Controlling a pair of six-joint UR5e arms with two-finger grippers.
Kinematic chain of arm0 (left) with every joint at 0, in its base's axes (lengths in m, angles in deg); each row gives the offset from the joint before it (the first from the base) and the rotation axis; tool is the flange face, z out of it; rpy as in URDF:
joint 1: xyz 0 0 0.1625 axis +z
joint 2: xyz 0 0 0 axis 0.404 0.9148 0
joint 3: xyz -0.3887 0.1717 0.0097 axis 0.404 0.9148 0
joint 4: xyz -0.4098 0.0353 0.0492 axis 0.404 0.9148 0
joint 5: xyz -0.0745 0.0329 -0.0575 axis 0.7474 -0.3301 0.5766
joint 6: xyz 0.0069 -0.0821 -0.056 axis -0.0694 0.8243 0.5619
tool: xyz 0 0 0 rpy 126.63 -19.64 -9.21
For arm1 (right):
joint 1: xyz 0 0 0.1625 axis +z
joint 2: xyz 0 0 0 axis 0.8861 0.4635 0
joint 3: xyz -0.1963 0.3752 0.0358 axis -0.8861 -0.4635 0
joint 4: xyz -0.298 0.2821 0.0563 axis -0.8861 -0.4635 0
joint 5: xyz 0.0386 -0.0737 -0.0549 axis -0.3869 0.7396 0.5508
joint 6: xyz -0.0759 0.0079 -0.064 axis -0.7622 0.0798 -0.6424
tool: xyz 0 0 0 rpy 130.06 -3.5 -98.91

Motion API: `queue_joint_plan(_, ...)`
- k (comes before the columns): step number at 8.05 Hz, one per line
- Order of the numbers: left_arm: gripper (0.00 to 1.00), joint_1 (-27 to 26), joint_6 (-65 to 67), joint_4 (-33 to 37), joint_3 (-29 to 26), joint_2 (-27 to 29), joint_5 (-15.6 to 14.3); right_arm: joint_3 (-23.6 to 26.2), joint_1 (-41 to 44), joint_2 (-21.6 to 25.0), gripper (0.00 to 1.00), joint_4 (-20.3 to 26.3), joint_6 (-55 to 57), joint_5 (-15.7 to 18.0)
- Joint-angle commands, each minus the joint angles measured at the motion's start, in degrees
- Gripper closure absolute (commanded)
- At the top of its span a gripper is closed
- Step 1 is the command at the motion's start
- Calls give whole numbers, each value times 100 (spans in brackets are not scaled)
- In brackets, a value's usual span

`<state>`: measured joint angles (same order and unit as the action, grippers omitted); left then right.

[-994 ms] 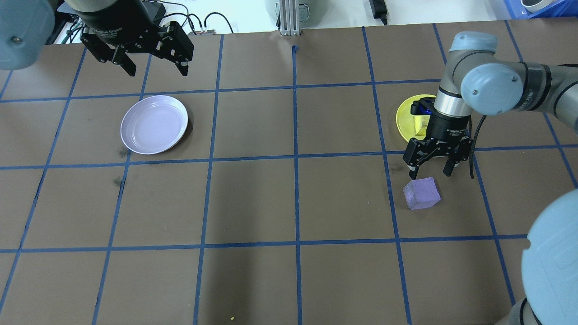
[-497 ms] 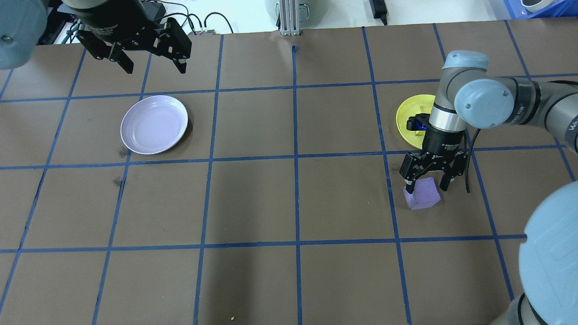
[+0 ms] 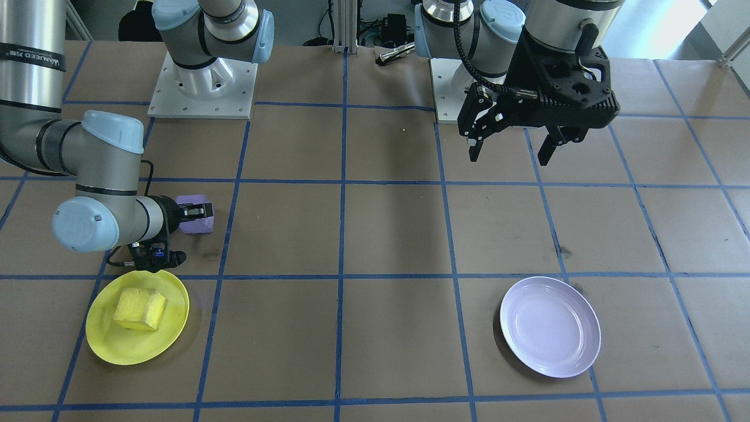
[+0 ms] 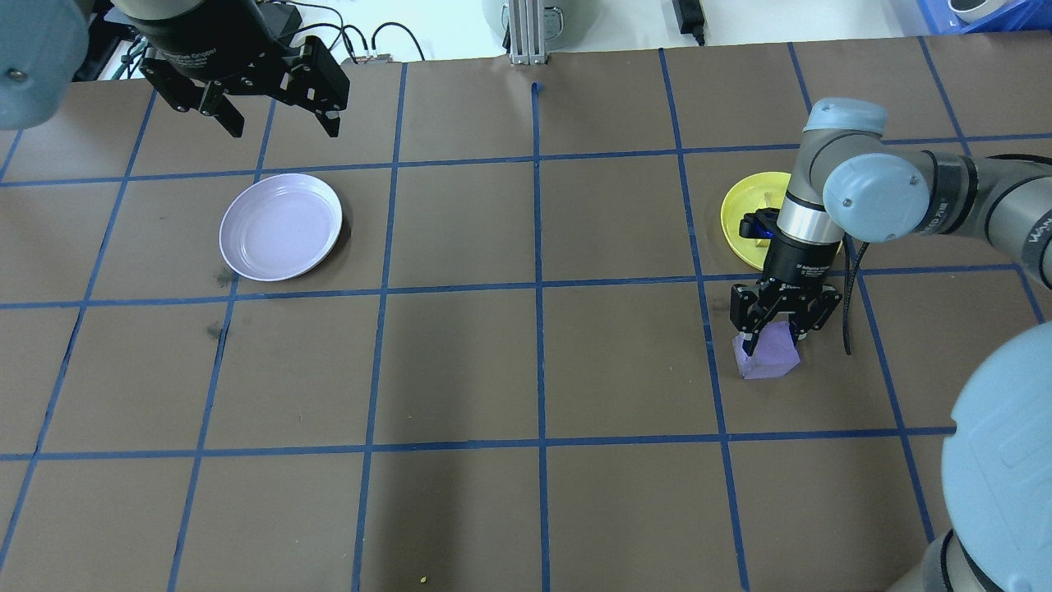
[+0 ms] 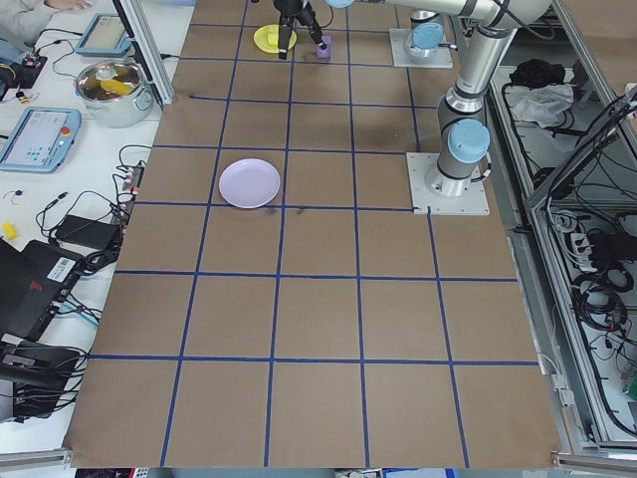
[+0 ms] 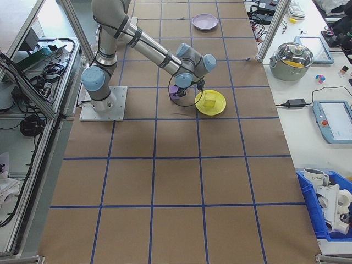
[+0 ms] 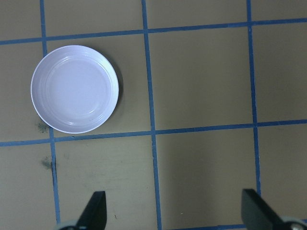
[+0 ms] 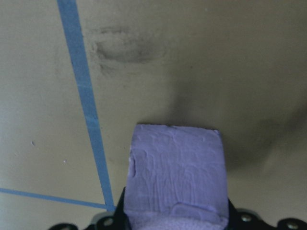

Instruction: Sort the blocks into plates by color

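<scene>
Now the right end effector [image 4: 772,337] straddles the purple block [image 4: 771,355], fingers pressed against its sides.

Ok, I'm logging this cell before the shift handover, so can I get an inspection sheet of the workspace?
Surface: brown table with blue tape grid, dark smudges.
Job's things: yellow block in yellow plate; purple block on the table; lavender plate empty.
Clutter: nothing seen on the grid.
Grippers: right tool around the purple block; left tool open, aloft.
Cables: black cable at right wrist.
Surroundings: lidded pot, tablets.
</scene>
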<state>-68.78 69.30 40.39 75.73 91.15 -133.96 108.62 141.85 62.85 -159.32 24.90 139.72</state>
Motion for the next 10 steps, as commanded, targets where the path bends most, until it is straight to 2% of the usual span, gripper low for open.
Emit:
queue_joint_plan(1, 0, -3, 5, 0, 19, 19, -2, -96, -1, 261, 100, -324, 376, -141)
queue_joint_plan(3, 0, 6, -4, 0, 11, 54, 15, -113, 208, 780, 100, -264, 878, -832)
queue_joint_plan(5, 0, -2, -4, 0, 19, 63, 15, -480, 857, 791, 100, -325, 1411, -932)
queue_joint_plan(6, 0, -3, -4, 0, 19, 63, 7, -691, 1252, 729, 100, -334, 1980, -1333)
queue_joint_plan(7, 0, -3, -4, 0, 19, 54, 7, -824, 1647, 590, 100, -386, 2482, -1554)
queue_joint_plan(9, 0, 6, -4, 0, 19, 89, 15, -930, 2351, 300, 100, -780, 3282, -1897)
queue_joint_plan(10, 0, -2, -4, 0, 19, 89, 15, -931, 2685, 133, 100, -1339, 3730, -2038)
